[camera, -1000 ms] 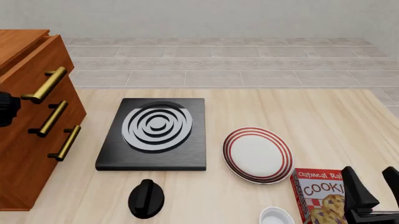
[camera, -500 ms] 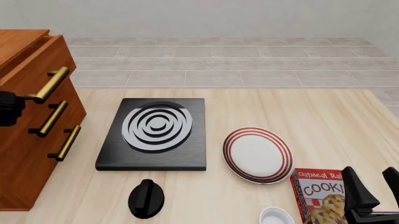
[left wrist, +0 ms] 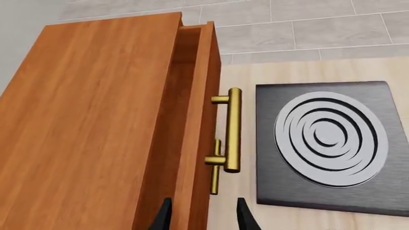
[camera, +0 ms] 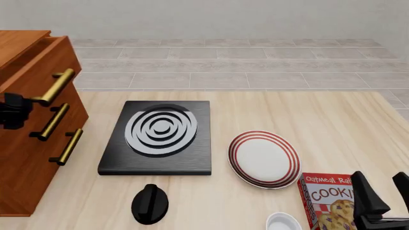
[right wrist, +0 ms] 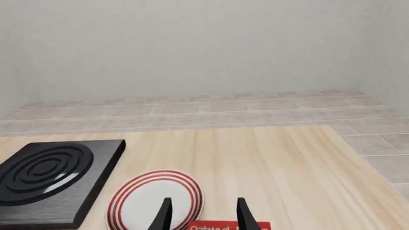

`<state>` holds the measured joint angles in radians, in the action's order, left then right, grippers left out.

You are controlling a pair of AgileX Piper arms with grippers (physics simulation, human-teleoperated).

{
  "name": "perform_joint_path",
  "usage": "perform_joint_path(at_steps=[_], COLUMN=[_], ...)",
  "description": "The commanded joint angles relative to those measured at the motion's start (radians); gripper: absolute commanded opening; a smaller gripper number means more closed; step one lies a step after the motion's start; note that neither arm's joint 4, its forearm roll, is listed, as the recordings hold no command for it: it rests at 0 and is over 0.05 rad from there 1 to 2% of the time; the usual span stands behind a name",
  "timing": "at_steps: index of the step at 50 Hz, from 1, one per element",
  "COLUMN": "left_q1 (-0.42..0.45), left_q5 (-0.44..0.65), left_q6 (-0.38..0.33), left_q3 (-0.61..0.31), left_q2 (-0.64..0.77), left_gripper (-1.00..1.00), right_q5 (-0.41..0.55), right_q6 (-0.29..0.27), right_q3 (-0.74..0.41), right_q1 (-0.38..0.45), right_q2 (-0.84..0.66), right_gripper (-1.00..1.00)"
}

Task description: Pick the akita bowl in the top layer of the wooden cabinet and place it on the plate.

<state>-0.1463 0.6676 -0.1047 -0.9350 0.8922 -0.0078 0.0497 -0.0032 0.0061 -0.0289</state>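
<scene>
Cabinet (camera: 32,143) far left, 3 brass-handled drawers; top drawer (left wrist: 191,120) pulled out a little, only a narrow strip of the inside visible, so akita bowl not seen. Left gripper (camera: 14,111) at the near end of the top handle (camera: 54,87); wrist view shows fingertips (left wrist: 244,216) apart, nothing held. Stove (camera: 158,136) next, black knob (camera: 150,203) nearer. Plate (camera: 264,158) right of stove, bare. Cookie box (camera: 327,199), small white bowl (camera: 283,222). Right gripper (camera: 382,199) low right, spread, empty.
</scene>
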Motion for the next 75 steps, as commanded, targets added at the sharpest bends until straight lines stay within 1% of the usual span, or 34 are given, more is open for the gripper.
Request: perform_joint_path(at_steps=[1, 7, 10, 12, 23, 26, 28, 34, 37, 39, 40, 42, 46, 65, 75], left_q1=[0.068, 0.071, 0.082, 0.098, 0.126, 0.135, 0.151, 0.174, 0.193, 0.219, 0.213, 0.236, 0.243, 0.323, 0.345], left_q5=[0.031, 0.032, 0.033, 0.038, 0.034, 0.033, 0.036, 0.033, 0.032, 0.031, 0.03, 0.031, 0.028, 0.025, 0.017], left_q6=[-0.015, -0.017, -0.01, 0.009, 0.026, 0.036, 0.058, 0.073, 0.093, 0.118, 0.111, 0.133, 0.135, 0.2, 0.215], left_q3=[0.094, 0.095, 0.097, 0.099, 0.098, 0.1, 0.101, 0.105, 0.109, 0.107, 0.105, 0.105, 0.106, 0.107, 0.113], left_q2=[0.095, 0.098, 0.103, 0.111, 0.129, 0.136, 0.142, 0.146, 0.152, 0.16, 0.161, 0.164, 0.165, 0.171, 0.178], left_gripper=[1.0, 1.0, 1.0, 1.0, 1.0, 1.0, 1.0, 1.0, 1.0, 1.0, 1.0, 1.0, 1.0, 1.0, 1.0], right_q5=[-0.012, -0.022, -0.027, -0.027, -0.025, -0.026, -0.025, -0.019, -0.015, -0.013, -0.014, -0.014, -0.015, 0.0, 0.004], right_q6=[0.004, 0.006, 0.008, 0.009, 0.012, 0.012, 0.012, 0.013, 0.012, 0.012, 0.012, 0.01, 0.009, 0.006, 0.006], right_q3=[0.0, 0.0, 0.001, 0.001, 0.001, 0.001, 0.001, 0.001, 0.0, 0.0, 0.0, 0.0, 0.0, -0.001, -0.001], right_q1=[-0.001, -0.002, -0.002, -0.003, -0.003, -0.004, -0.003, -0.003, -0.004, -0.005, -0.005, -0.004, -0.004, -0.003, -0.004], right_q2=[-0.01, -0.018, -0.023, -0.022, -0.02, -0.02, -0.019, -0.012, -0.007, -0.005, -0.006, -0.007, -0.01, 0.005, 0.01], right_gripper=[1.0, 1.0, 1.0, 1.0, 1.0, 1.0, 1.0, 1.0, 1.0, 1.0, 1.0, 1.0, 1.0, 1.0, 1.0])
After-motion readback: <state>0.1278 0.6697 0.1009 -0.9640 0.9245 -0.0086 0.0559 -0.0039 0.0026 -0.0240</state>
